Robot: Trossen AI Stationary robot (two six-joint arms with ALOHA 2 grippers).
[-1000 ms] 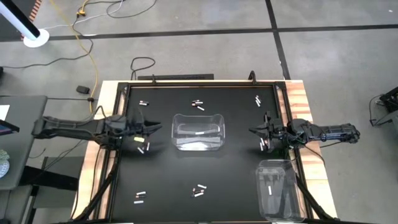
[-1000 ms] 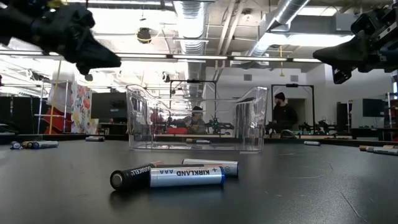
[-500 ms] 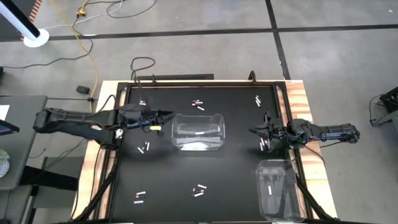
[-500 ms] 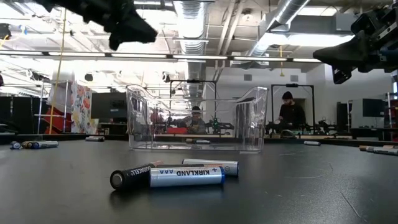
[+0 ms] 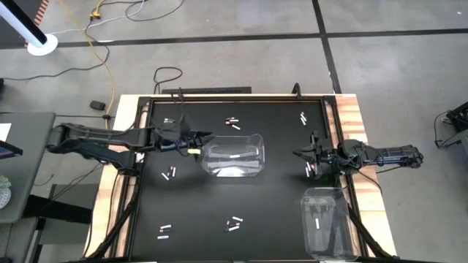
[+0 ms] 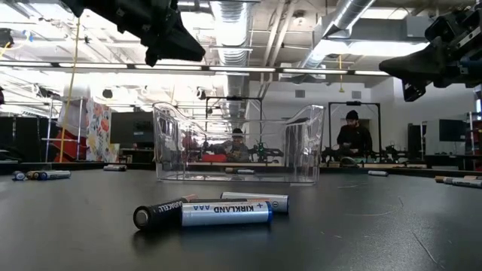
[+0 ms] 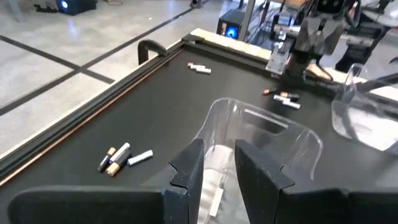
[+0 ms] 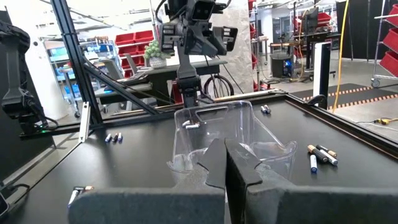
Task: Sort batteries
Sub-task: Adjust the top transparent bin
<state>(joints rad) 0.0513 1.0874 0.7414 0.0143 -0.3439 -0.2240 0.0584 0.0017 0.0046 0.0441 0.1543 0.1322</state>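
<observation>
Now over the bin's left rim

Nearest, low in the low view, batteries lie on the bench; my left gripper has swung from mid-left to the clear bin, which holds one battery. Its fingers stand narrowly apart, but I cannot tell whether they pinch anything. If so, a drop looks near. Farther right, my right gripper hovers shut, empty.
</observation>
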